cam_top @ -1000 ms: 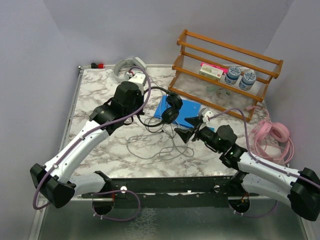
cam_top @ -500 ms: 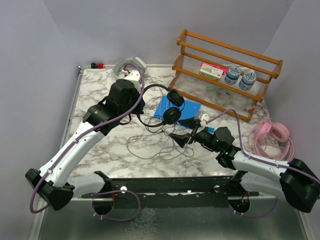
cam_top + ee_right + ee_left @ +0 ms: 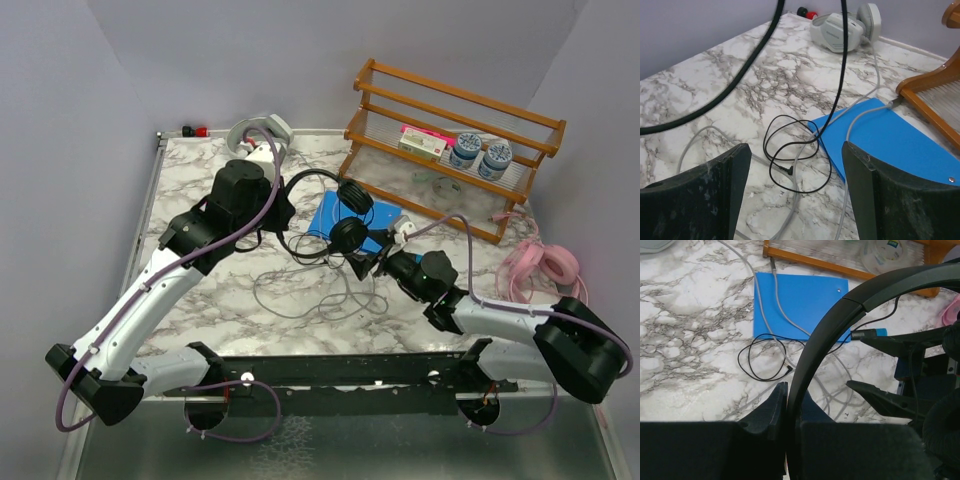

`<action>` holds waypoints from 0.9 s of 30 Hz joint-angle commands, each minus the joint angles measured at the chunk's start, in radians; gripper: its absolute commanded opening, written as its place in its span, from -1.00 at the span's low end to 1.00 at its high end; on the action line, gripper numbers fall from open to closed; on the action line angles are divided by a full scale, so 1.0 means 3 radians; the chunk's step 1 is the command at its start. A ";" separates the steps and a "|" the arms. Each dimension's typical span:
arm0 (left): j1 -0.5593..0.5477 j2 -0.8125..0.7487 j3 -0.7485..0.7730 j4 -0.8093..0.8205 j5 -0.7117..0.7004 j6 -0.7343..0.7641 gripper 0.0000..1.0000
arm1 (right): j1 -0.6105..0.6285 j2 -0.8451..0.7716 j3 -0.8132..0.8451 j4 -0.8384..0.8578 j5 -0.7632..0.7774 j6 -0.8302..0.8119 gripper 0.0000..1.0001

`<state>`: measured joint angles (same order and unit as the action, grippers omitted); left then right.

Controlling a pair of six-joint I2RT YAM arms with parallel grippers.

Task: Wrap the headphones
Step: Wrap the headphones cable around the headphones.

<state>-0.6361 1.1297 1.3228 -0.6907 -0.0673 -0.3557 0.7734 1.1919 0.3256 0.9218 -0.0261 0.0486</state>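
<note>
My left gripper [image 3: 283,207] is shut on the thin headband [image 3: 840,315] of the small black headphones [image 3: 347,235] and holds them above the table. Their ear cups hang over the blue mat [image 3: 345,215]. The thin black cable [image 3: 841,60] drops to a loose coil [image 3: 795,150] on the marble. My right gripper [image 3: 362,262] is open and empty just below the lower ear cup, with the cable coil between its fingers in the right wrist view [image 3: 795,185]. The grey-white headphones [image 3: 250,135] lie at the back left, and their grey cable [image 3: 300,295] trails across the table. The pink headphones [image 3: 545,265] lie at the right edge.
A wooden rack [image 3: 450,140] holding two tins and a small box stands at the back right. The blue mat also shows in the right wrist view [image 3: 890,135]. A red and black object [image 3: 195,130] sits at the back left corner.
My right gripper has moved only slightly and sits under the hanging ear cup. My left arm has raised the black headphones slightly.
</note>
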 commanded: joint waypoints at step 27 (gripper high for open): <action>0.0003 0.0065 0.0466 -0.0134 0.0673 -0.0198 -1.00 | -0.0477 0.1663 0.0569 0.2130 -0.0532 0.0709 -0.99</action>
<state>-0.6361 1.1469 1.4071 -0.7509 0.0570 -0.3840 0.6510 1.7279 0.5030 1.5047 -0.1928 0.2516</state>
